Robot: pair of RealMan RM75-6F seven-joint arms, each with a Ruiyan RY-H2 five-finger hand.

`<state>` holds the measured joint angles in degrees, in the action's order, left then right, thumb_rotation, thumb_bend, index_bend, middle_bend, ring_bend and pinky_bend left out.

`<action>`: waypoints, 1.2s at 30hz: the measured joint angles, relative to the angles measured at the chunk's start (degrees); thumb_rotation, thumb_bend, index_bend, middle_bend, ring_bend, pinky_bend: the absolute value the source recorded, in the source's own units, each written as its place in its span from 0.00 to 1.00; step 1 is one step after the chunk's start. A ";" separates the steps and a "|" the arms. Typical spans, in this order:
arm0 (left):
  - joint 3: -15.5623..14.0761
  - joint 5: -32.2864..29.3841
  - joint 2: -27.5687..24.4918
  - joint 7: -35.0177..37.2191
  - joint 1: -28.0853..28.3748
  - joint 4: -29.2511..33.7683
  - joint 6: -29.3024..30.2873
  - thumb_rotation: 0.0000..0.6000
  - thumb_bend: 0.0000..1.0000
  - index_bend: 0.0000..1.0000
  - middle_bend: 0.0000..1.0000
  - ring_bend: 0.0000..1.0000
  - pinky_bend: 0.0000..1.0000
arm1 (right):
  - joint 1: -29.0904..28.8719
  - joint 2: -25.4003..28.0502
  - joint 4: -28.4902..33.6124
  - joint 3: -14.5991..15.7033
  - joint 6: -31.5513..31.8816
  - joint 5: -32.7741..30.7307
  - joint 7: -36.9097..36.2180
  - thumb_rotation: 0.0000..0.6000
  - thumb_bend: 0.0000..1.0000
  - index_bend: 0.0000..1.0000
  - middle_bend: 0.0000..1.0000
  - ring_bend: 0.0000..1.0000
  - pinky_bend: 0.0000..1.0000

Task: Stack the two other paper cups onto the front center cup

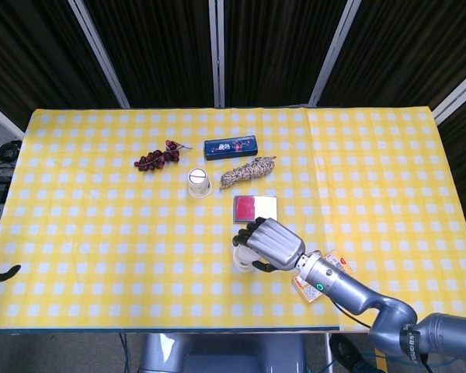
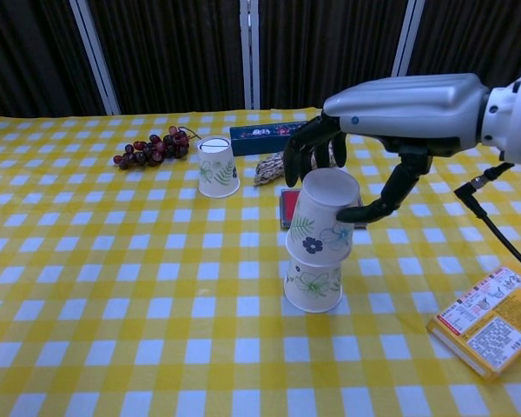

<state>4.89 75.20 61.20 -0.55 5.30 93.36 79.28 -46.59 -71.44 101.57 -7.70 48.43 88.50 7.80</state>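
Lay toward the table's far edge: grapes (image 1: pixel 156 158), blue box (image 1: pixel 230 147), rope bundle (image 1: pixel 248 170). Sat mid-table: red pad (image 1: pixel 253 207). Rested near the front edge: yellow packet (image 2: pixel 492 319).

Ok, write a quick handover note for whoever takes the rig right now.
Right hand grips a paper cup, tilted, partly over the front center cup; not seated or released. Left hand is at the far left edge of view. The third cup stands upside down near the grapes, untouched. Done: first cup carried over. Left: seat and release it, then fetch and stack the third cup.
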 measured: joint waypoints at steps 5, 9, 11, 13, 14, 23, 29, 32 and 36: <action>0.00 -0.03 -0.01 0.01 -0.01 0.03 0.02 1.00 0.00 0.00 0.00 0.00 0.00 | -0.48 0.14 0.34 0.39 -1.59 -1.38 0.43 1.00 0.00 0.02 0.02 0.07 0.12; -0.02 -0.07 -0.01 0.08 -0.01 -0.03 -0.02 1.00 0.00 0.00 0.00 0.00 0.00 | -1.34 2.27 2.10 0.87 -4.44 -3.11 1.00 1.00 0.00 0.00 0.00 0.02 0.08; 0.00 -0.18 0.00 0.14 0.01 -0.11 -0.13 1.00 0.00 0.00 0.00 0.00 0.00 | -1.37 3.07 2.96 1.08 -4.42 -3.40 1.06 1.00 0.00 0.00 0.00 0.02 0.07; 0.02 -0.30 0.00 0.20 0.05 -0.22 -0.28 1.00 0.00 0.00 0.00 0.00 0.00 | -1.09 3.70 3.37 1.28 -3.75 -3.25 1.16 1.00 0.00 0.00 0.00 0.01 0.06; 0.04 -0.36 0.01 0.23 0.07 -0.27 -0.33 1.00 0.00 0.00 0.00 0.00 0.00 | -0.87 4.03 3.49 1.39 -3.29 -3.06 1.24 1.00 0.00 0.00 0.00 0.01 0.06; 0.43 -0.80 0.45 0.07 0.59 -1.38 -0.85 1.00 0.00 0.00 0.00 0.00 0.00 | 5.48 8.75 1.71 3.87 7.60 1.49 1.49 1.00 0.00 0.00 0.00 0.00 0.02; 1.69 -0.24 1.90 -1.05 3.32 -3.76 -2.38 1.00 0.00 0.00 0.00 0.00 0.00 | 11.56 9.04 -10.12 5.81 20.89 6.34 -1.56 1.00 0.00 0.00 0.00 0.00 0.02; 2.53 0.36 2.41 -1.24 5.73 -4.77 -4.41 1.00 0.00 0.00 0.00 0.00 0.00 | 14.95 8.17 -18.49 6.62 25.56 7.49 -4.73 1.00 0.00 0.00 0.00 0.00 0.00; 3.43 1.48 2.73 -1.64 9.77 -5.05 -8.66 1.00 0.00 0.00 0.00 0.00 0.00 | 21.21 7.33 -24.67 7.35 31.01 6.15 -10.42 1.00 0.00 0.00 0.00 0.00 0.00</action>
<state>8.32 76.68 63.93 -2.18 15.07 88.30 70.62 -25.39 -64.11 76.90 -0.35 79.44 94.65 -2.62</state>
